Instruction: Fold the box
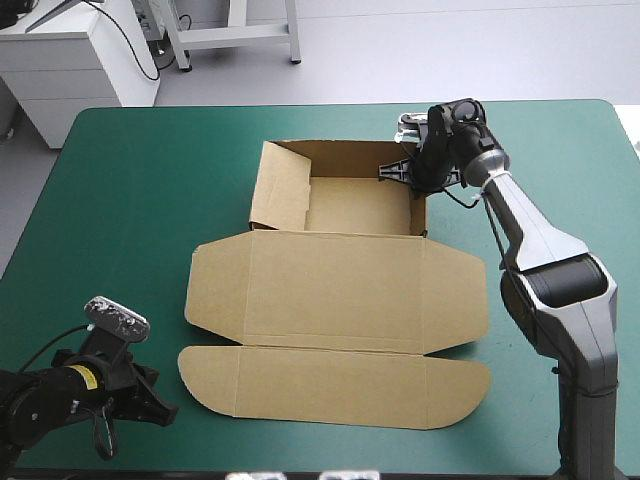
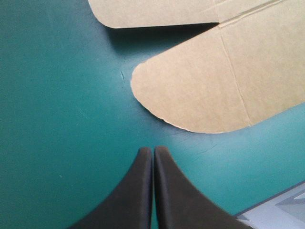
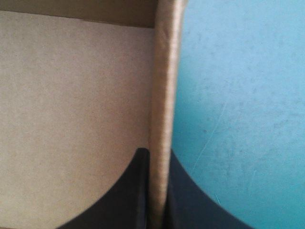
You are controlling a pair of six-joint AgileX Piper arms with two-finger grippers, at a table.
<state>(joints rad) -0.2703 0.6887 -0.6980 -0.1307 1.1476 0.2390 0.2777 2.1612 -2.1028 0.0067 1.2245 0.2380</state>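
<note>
**A:** The right claw point(image 3: 159, 152) is pinching the box point(image 1: 340, 290). Its black fingers are nearly together with the right wall point(image 3: 164, 71) upright between them. One finger is inside the tray and the other is outside, over the teal-green cover point(image 3: 238, 95).

**B:** And the left claw point(image 2: 153, 150)?

**A:** Pressed together on nothing, low over the cover. The lid's rounded flap point(image 2: 209, 90) lies just ahead of its tips, apart from them.

**B:** Where does the box sit overall?

**A:** It looks half made. The tray's walls stand around the right claw, while the lid point(image 1: 335, 285) lies flat, reaching from that claw towards the left one.

**B:** What could go wrong from here?

**A:** I see three risks.
- **Sliding:** the only grip is at one corner and nothing pins the sheet. A sideways pull on the wall would probably slide the whole box across the cover instead of folding it.
- **Creasing or springing back:** a twist of the wrist could crease the board. If the claw lets go before the wall is tucked, the wall may spring outward.
- **Snagging the flap:** if the left claw goes forward with its fingers together, it could push the flap or ride under it and skew the lid.
</note>
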